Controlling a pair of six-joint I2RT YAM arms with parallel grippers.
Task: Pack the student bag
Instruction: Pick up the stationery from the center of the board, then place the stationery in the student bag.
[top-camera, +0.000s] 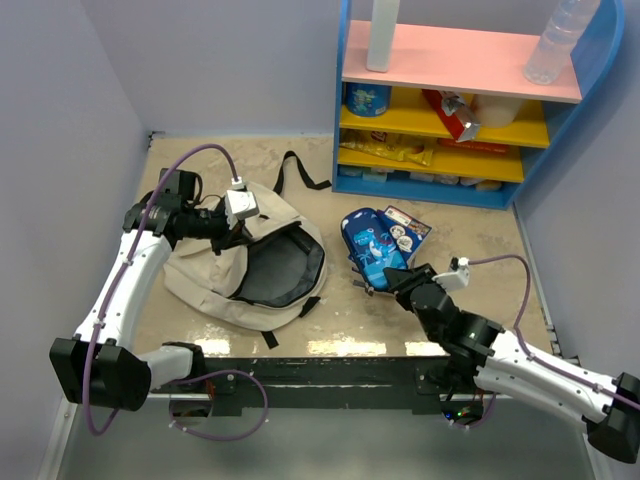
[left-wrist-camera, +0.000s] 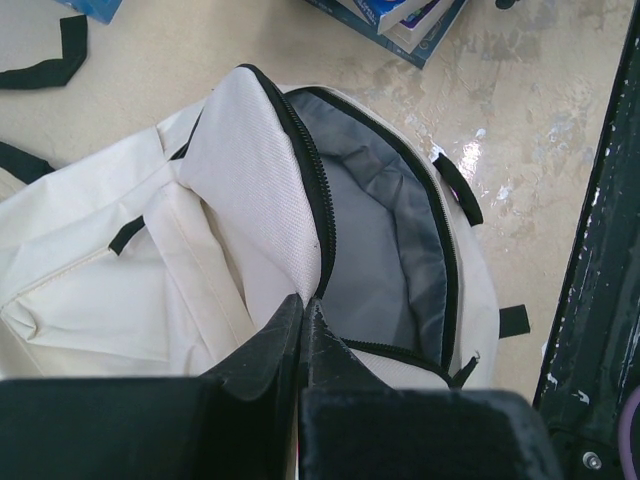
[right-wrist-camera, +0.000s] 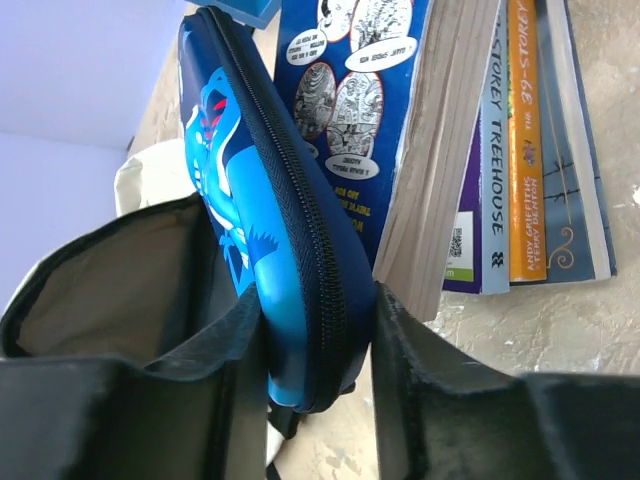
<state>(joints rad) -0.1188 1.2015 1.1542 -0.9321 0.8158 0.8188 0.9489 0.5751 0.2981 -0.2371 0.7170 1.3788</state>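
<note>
Left hand pinches the student bag by its flap, mouth open. Right hand clamps the blue pouch, which next needs lifting leftward into that mouth.

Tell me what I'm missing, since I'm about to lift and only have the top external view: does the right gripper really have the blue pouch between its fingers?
Observer: Yes. In the right wrist view the blue pouch sits between the fingers of the right gripper, both touching its sides.
Operator: Any book caught too?
Observer: No. The books lie beside the pouch, outside the fingers.
Operator: Anything in the bag already?
Observer: The left gripper is shut on the zipper edge of the student bag, holding its mouth open; only grey lining shows inside.
</note>
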